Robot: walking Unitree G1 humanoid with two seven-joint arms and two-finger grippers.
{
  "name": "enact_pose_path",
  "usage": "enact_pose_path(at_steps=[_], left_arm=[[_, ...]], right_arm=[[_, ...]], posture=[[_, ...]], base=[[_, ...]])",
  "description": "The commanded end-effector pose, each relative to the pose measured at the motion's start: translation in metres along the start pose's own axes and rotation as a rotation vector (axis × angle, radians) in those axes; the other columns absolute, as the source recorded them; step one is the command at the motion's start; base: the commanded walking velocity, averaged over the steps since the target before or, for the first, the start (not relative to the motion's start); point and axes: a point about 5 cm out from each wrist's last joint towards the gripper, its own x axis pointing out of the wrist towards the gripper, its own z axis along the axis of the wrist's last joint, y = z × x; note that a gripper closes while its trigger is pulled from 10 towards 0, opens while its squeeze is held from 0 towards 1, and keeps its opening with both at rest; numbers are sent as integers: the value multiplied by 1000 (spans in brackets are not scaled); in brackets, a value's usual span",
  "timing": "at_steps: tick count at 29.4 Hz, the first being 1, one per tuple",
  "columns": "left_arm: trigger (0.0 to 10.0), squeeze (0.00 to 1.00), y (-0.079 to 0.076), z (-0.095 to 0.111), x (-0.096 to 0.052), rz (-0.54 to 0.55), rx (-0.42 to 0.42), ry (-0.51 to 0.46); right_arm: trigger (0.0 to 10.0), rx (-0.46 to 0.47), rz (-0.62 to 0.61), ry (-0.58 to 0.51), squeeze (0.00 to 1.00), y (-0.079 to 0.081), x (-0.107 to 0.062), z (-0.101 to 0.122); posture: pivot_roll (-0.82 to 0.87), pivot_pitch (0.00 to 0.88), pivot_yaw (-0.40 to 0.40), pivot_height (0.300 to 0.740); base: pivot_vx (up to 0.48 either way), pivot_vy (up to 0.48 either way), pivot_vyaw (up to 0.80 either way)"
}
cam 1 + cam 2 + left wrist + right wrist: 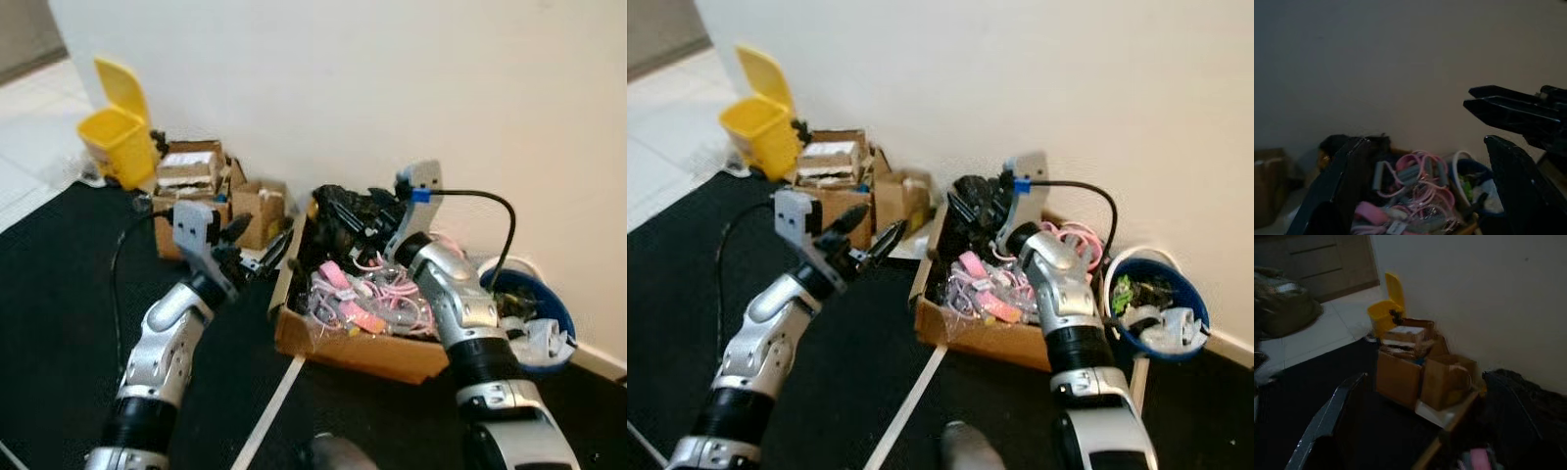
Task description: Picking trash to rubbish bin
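Note:
The yellow rubbish bin stands at the far left against the wall with its lid up. A flat cardboard box in the middle holds pink bands in clear wrap and a black tangle. My left gripper hovers open and empty just left of that box. In the left wrist view its fingers frame the pink bands. My right gripper is open over the box's far end by the black tangle, pointing toward the bin. Its fingers are hard to pick out against the tangle in the eye views.
Brown cardboard boxes are stacked between the bin and the flat box. A blue bucket of scraps sits at the right by the wall. A white strip lies on the black mat. White tiles lie beyond the mat at left.

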Motion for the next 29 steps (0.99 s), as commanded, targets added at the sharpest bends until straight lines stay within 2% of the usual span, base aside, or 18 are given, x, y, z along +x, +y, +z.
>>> enact_pose_path(at_steps=[1,25,29], left_arm=[[10000,0,0,-2,0,-5,-11,-3],[10000,0,0,-3,2,6,-10,-11],[10000,0,1,-2,-1,6,-10,-9]], right_arm=[[10000,-6,-2,2,0,-2,0,0],[10000,-28,-5,17,0,-4,0,-1],[10000,-29,-1,12,0,-1,0,-1]], posture=[[-48,0,-18,740],[-70,0,-15,740],[-72,0,6,740]], base=[[0,0,-731],[0,0,-732],[0,0,-733]])
